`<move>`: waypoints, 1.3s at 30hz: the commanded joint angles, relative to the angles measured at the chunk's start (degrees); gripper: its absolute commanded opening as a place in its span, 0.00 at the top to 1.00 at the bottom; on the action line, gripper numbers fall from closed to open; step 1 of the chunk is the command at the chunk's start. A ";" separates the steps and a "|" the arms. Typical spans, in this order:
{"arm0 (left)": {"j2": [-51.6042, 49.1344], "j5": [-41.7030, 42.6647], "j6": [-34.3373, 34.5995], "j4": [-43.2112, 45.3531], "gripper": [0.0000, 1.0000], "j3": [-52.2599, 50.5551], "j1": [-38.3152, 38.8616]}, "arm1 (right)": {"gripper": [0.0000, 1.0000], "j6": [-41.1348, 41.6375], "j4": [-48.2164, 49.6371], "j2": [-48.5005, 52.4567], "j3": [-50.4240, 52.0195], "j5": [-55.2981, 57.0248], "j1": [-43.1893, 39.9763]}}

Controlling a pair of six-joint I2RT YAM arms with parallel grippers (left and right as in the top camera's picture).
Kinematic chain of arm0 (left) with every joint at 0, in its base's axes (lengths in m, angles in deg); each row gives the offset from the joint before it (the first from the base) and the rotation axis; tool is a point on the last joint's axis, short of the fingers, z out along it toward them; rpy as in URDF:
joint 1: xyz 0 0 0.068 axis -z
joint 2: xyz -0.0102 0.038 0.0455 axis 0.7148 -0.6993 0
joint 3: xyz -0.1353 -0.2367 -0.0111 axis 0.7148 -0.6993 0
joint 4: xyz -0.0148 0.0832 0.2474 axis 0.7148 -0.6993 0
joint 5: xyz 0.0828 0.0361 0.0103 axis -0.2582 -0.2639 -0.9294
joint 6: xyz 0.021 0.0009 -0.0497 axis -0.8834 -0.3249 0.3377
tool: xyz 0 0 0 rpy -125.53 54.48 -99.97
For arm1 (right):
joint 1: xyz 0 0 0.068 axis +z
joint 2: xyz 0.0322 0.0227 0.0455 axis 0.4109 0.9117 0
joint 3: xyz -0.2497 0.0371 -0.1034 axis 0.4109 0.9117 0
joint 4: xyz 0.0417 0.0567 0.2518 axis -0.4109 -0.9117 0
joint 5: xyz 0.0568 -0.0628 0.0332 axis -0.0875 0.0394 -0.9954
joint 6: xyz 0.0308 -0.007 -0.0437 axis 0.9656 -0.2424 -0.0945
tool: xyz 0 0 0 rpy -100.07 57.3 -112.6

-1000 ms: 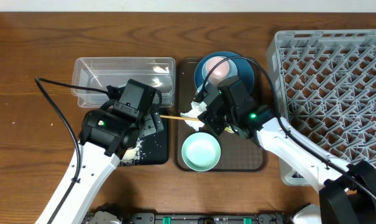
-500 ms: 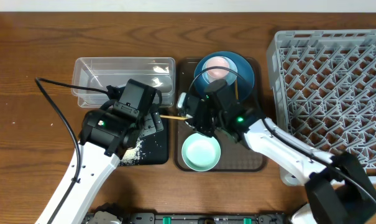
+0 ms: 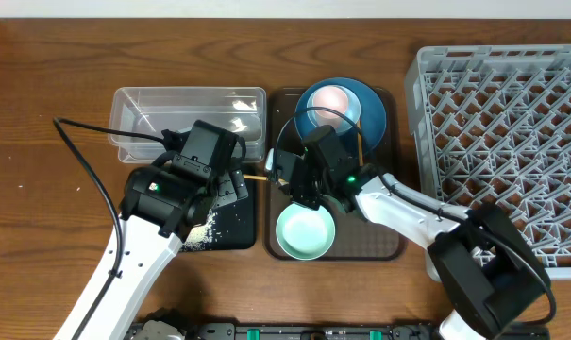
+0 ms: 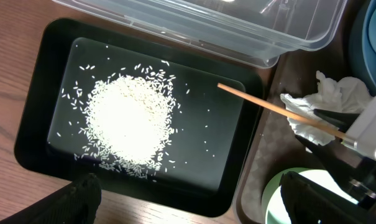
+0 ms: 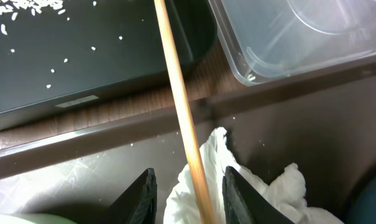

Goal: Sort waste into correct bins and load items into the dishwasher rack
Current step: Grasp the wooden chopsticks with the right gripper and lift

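Note:
The crumpled white napkin [image 5: 256,186] lies on the brown serving tray, and my right gripper [image 5: 191,196] is open above it. A wooden chopstick [image 5: 175,93] runs between the same fingers and pokes out left over the black tray [image 4: 231,168]. Seen from above, the right gripper [image 3: 290,179] hides the napkin. My left gripper [image 4: 194,205] hangs open above the black tray's near edge, holding nothing. A pile of white rice [image 4: 128,127] lies in that tray. The clear tub [image 3: 186,118] stands behind it. The pink cup [image 3: 332,101] sits on the dark-blue plate [image 3: 370,109]. The mint-green bowl [image 3: 305,231] is just in front of the right gripper.
The grey dishwasher rack [image 3: 502,123] fills the right side of the table. The brown serving tray [image 3: 384,241] holds the plate, cup and bowl. A black cable [image 3: 87,161] loops left of the left arm. Some rice [image 3: 202,231] lies by the black tray's front-left corner.
My right gripper has moved left over the napkin, which now hides under it from above, and its jaws have narrowed a little. The left arm has stayed still.

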 commanded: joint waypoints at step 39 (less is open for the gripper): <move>0.00 -0.87 -0.31 -0.17 0.05 0.83 -0.35 | 0.99 -0.72 5.60 4.98 -0.92 -3.93 1.29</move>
